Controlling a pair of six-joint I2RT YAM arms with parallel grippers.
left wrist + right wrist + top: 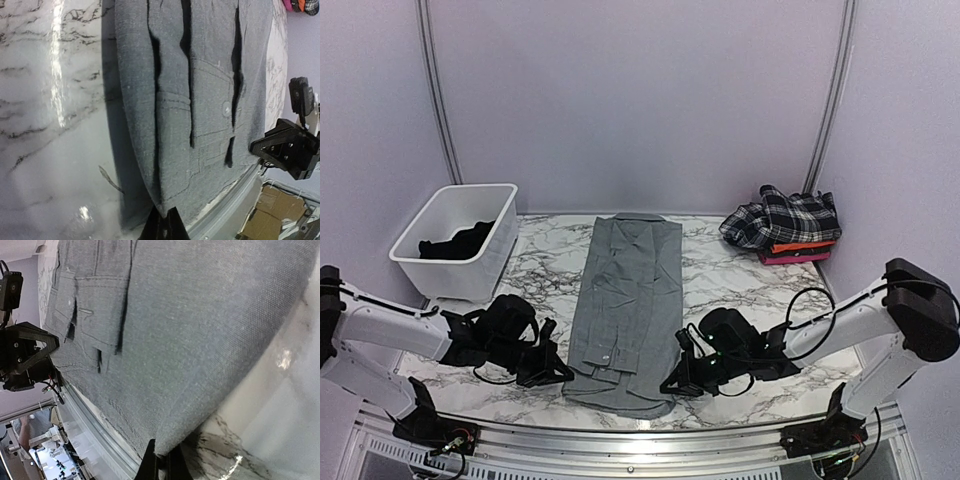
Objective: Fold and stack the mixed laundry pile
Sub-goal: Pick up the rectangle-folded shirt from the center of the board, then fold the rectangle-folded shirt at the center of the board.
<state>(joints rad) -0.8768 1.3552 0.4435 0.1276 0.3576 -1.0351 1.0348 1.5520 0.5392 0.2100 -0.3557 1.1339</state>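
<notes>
flanking the shirt (625, 300): basket (488, 262), perhaps holding cloth (455, 244); plaid pile (782, 220).

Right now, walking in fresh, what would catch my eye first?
A long grey shirt lies flat down the middle of the marble table, and the left gripper and right gripper each pinch one of its near corners. A white basket holding black cloth stands at far left; a plaid piece tops a small stack at far right.
</notes>
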